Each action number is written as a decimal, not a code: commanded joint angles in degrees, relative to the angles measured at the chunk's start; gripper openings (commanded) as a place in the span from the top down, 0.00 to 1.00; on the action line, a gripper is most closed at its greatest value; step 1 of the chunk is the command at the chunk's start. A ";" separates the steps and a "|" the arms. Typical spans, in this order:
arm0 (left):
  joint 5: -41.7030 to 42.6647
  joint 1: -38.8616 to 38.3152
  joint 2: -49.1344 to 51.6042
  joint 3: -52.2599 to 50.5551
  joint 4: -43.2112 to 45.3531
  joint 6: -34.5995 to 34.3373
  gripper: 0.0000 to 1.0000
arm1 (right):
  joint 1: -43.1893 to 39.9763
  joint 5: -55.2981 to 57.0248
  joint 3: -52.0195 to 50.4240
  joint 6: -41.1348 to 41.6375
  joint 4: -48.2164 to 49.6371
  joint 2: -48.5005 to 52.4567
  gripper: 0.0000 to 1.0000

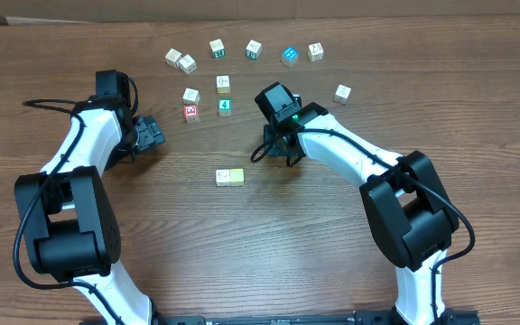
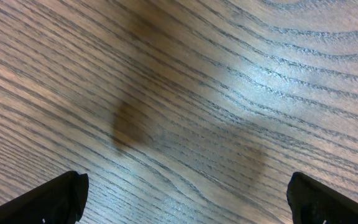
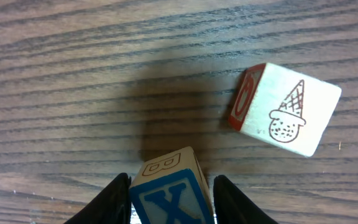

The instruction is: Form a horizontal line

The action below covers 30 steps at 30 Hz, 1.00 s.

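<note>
**Right pincer on the blue X cube, left pincer idle and wide**

On my right wrist feed, the right gripper (image 3: 171, 202) has its two black fingers (image 3: 114, 202) pressed against opposite sides of the blue X cube (image 3: 169, 186); I see no gap on either side, so I read it as clamped on that cube; the cube's underside appears to sit on the wooden table (image 3: 73, 74), though the bottom edge of the feed cuts it off. Up and to the right in that feed lies the ice-cream cube (image 3: 288, 115), white with a cone drawing and a red side face; it is turned at an angle to the blue X cube and is apart from it.

From overhead, the right gripper (image 1: 273, 152) sits near the table's middle; both of those cubes are hidden under the arm there. To its left, well apart, the white cube (image 1: 223, 177) and the pale yellow cube (image 1: 236, 176) touch side by side.

The left gripper (image 2: 185, 199) is spread wide over bare wood, nothing between its tips; overhead it (image 1: 149, 134) rests left of centre. A green cube (image 1: 225, 106) and other loose cubes (image 1: 254, 49) lie farther back.
</note>
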 commanded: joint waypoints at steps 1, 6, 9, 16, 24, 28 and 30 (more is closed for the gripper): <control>-0.70 -0.17 0.20 -0.07 0.07 1.49 0.00 | -0.09 0.63 -0.31 -0.22 -0.02 -0.04 0.60; -0.70 -0.17 0.20 -0.07 0.07 1.49 0.01 | -0.09 0.61 -0.31 -0.22 -2.05 -0.04 0.60; -0.70 -0.17 0.20 -0.07 0.04 1.49 0.00 | -0.09 0.04 -0.31 -0.20 -2.73 -0.04 0.61; -0.70 -0.20 0.20 -0.09 0.07 1.49 0.00 | -0.09 -4.26 -0.31 -0.20 -3.30 -0.04 0.61; -0.70 -0.17 0.20 -0.07 0.04 1.49 0.01 | -0.09 -0.17 -0.31 -0.22 -2.60 -0.04 0.46; -0.70 -0.17 0.20 -0.09 0.07 1.49 0.00 | -0.09 0.04 -0.31 -0.22 -0.92 -0.04 0.47; -0.70 -0.17 0.20 -0.07 0.07 1.49 0.00 | -0.09 0.04 -0.31 -0.22 -0.17 -0.04 0.53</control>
